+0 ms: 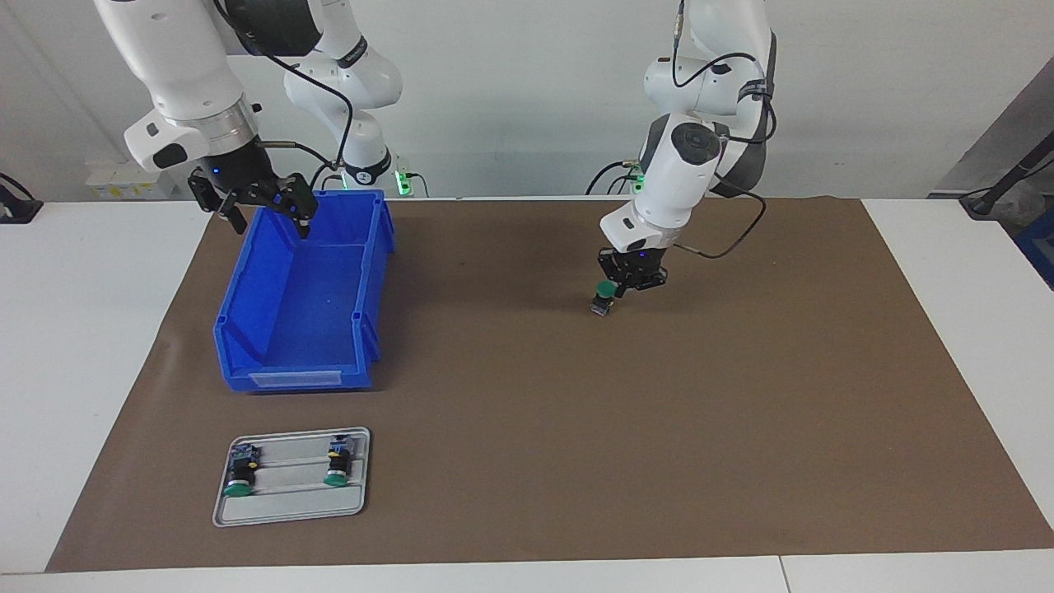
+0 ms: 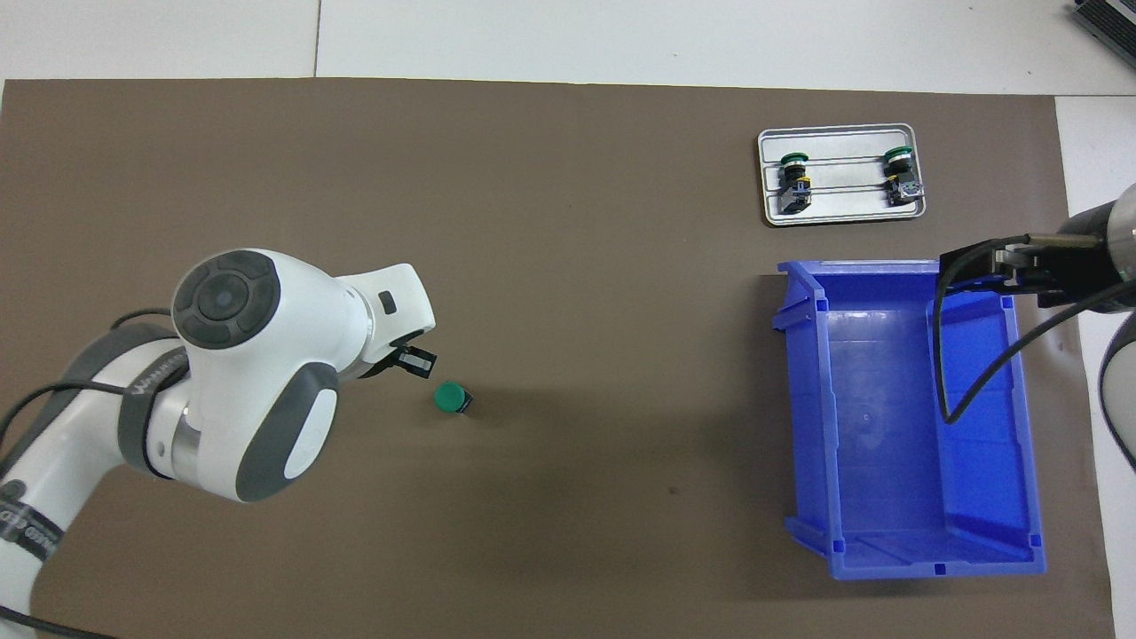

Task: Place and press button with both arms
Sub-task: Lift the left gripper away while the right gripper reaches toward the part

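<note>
I see the left gripper (image 1: 613,290) closed just beside the button (image 1: 604,298) on brown mat (image 1: 576,412) — overhead shows them apart, right gripper (image 1: 263,210) spread over blue bin (image 1: 305,329) — open mat all around the button.

A blue bin (image 1: 300,296) stands open-topped on a brown mat (image 1: 659,428) that covers most of the white desk (image 1: 90,329). In the facing view, a grey tray (image 1: 292,506) lies at six o'clock from the bin, near it but apart, also on the mat.
</note>
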`<state>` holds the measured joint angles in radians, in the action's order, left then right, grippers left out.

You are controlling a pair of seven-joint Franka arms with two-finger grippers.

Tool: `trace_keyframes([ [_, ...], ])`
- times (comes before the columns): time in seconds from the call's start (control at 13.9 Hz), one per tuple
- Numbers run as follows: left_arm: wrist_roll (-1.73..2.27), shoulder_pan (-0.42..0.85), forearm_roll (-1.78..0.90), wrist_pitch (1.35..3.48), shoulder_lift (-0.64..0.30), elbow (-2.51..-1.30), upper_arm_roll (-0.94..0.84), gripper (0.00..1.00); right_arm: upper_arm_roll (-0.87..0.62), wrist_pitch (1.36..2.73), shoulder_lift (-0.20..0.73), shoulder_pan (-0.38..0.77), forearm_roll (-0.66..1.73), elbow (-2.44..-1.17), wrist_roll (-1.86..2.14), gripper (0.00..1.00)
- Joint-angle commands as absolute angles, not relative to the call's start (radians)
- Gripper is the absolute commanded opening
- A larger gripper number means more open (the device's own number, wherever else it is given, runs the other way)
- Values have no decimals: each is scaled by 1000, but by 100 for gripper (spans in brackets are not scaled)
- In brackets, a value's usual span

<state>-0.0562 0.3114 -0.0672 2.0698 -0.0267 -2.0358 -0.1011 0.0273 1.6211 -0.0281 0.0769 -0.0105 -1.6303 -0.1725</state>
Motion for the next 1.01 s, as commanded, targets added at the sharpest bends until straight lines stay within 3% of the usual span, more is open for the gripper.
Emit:
trace_keyframes([
  [0.0, -98, 227, -8, 1884, -97, -1844, -104, 6, 5, 1643, -49, 81, -21, -1655, -204, 100],
  [0.07, -101, 197, -5, 1867, -97, -1815, -104, 18, 0, 1644, -49, 90, -21, -1655, -224, 99],
  [0.22, -101, 152, 46, 1830, -87, -1784, -104, 58, -2, 1644, -49, 116, -21, -1655, -270, 99],
  [0.29, -103, 137, 63, 1794, -80, -1760, -101, 65, -2, 1649, -49, 123, -21, -1655, -290, 99],
  [0.5, -107, 74, 45, 1671, -66, -1659, -98, 69, -2, 1683, -45, 201, -21, -1663, -392, 98],
  [0.72, -97, 63, 41, 1628, -58, -1617, -98, 99, -2, 1758, -52, 300, -21, -1727, -527, 95],
  [0.93, -94, 63, 41, 1631, -32, -1638, -100, 100, -2, 1819, 3, 427, -29, -1726, -729, 95],
])
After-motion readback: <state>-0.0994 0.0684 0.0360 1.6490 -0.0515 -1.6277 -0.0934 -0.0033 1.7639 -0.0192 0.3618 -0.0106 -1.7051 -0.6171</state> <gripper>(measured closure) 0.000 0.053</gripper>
